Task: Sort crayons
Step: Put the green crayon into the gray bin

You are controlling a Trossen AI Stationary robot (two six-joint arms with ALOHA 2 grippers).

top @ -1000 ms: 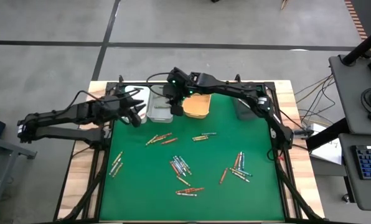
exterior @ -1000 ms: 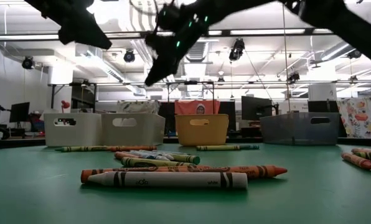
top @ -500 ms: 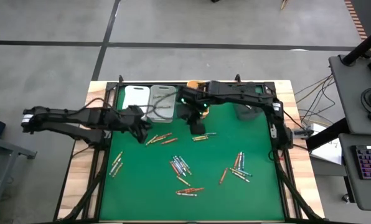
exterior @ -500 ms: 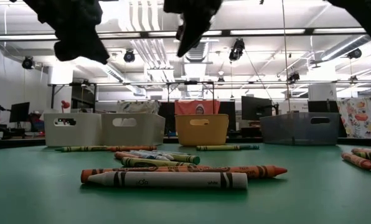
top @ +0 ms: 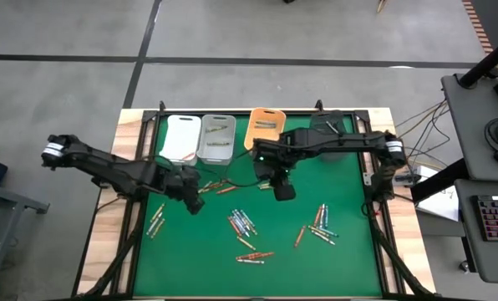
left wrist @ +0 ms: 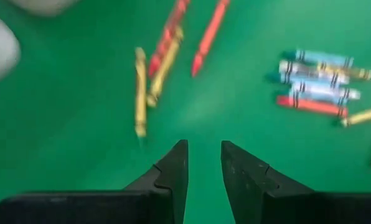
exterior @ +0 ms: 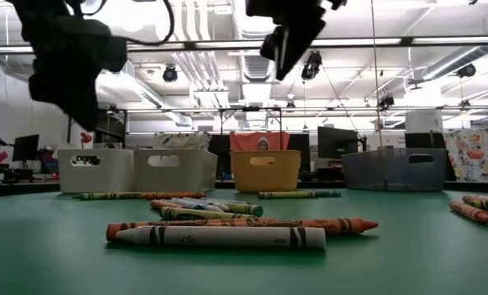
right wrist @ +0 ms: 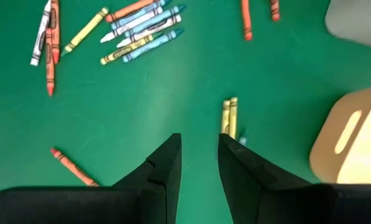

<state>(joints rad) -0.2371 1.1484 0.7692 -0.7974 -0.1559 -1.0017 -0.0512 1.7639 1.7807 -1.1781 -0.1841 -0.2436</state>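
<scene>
white bin [top: 182,137], grey bin [top: 216,138], orange bin [top: 265,130]

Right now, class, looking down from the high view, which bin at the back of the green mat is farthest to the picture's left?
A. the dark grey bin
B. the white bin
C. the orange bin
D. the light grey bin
B: the white bin comes first from the left, followed by the light grey bin, the orange bin and the dark grey bin.

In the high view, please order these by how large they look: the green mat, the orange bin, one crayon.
1. green mat
2. orange bin
3. one crayon, clearly the smallest of the three.
</scene>
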